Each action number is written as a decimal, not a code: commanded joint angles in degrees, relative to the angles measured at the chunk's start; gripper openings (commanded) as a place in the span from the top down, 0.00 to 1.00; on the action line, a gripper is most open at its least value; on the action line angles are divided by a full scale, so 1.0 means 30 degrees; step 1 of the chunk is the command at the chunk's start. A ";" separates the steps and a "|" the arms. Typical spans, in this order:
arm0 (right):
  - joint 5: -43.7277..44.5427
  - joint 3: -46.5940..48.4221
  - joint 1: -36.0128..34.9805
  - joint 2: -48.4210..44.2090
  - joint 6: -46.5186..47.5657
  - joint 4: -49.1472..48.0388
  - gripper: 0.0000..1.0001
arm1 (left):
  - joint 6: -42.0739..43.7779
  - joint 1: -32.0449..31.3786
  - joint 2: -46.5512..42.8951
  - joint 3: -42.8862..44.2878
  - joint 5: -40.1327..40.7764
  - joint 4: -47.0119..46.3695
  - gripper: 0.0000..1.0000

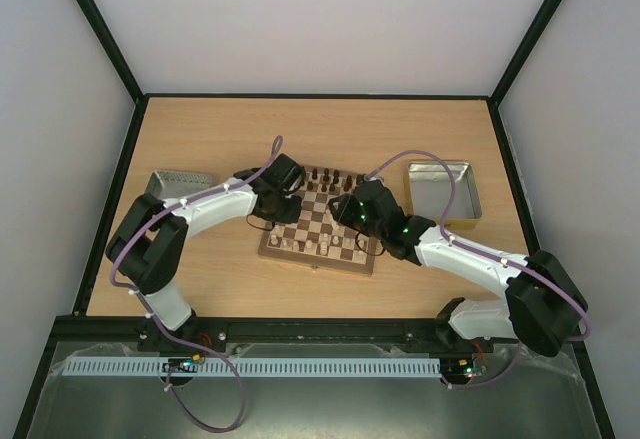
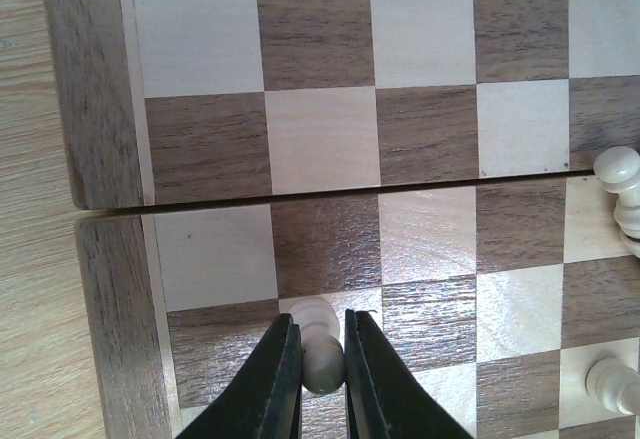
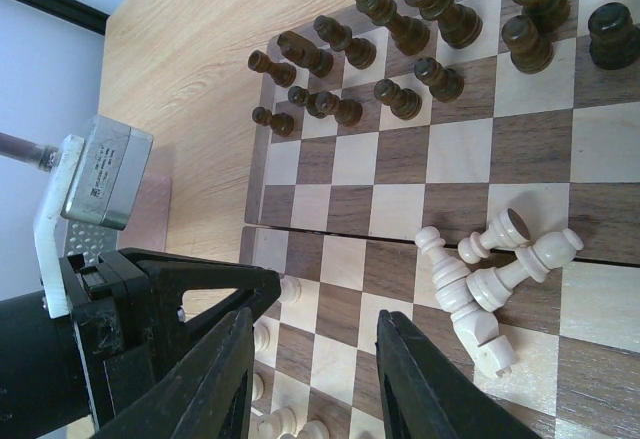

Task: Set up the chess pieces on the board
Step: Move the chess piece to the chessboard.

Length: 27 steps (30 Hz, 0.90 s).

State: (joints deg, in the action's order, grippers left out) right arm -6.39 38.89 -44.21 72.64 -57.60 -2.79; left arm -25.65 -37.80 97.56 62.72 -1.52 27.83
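Chess pieces (image 3: pixel 400 99) are only partly in order: the dark set (image 3: pixel 440 9) stands in rows along the far side of the board (image 1: pixel 318 263), while several fallen cream pieces (image 3: pixel 490 279) lie heaped against one another just beside the board's centre fold. The left gripper (image 2: pixel 320 325) is clenched on a cream pawn (image 2: pixel 322 359) over a square near the board's left border, on the near half. The fingers pinch it only at their very tips, and it is not clear whether its base rests on the wood. With so small a bite on a rounded, polished piece, the pawn could pivot or squirt out, or topple when released if it sits tilted or straddles the line between squares. The right gripper (image 3: pixel 315 319) hangs released and empty over the board's near half, with standing cream pieces (image 3: pixel 286 289) just beside and beneath its fingers. Any sideways sweep toward the heap could bowl those over. The heap is a risk of its own, since the pieces touch and lie crosswise, so gripping one would likely nudge or roll its neighbours toward the dark rows. Both arms are close together over the board, so a careless reach could bring the wrists together.
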 commanded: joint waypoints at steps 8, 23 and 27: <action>0.0401 -0.0283 0.0116 -0.0286 0.0305 0.0028 0.66 | 0.0136 -0.0864 -0.0893 -0.0021 -0.0637 0.2530 0.91; 0.0240 -0.0325 0.0117 -0.0073 0.0250 -0.0091 0.67 | -0.0560 -0.1550 -0.0913 -0.0333 0.0259 0.2334 0.90; 0.0225 -0.0343 0.0116 -0.0069 0.0267 -0.0060 0.67 | -0.0687 -0.1550 -0.0741 -0.0148 0.0555 0.2206 0.89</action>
State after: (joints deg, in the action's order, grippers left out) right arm -6.50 38.59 -44.18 72.66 -57.58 -2.81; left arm -26.81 -42.41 95.13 61.49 -1.96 33.80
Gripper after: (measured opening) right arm 0.334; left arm 0.109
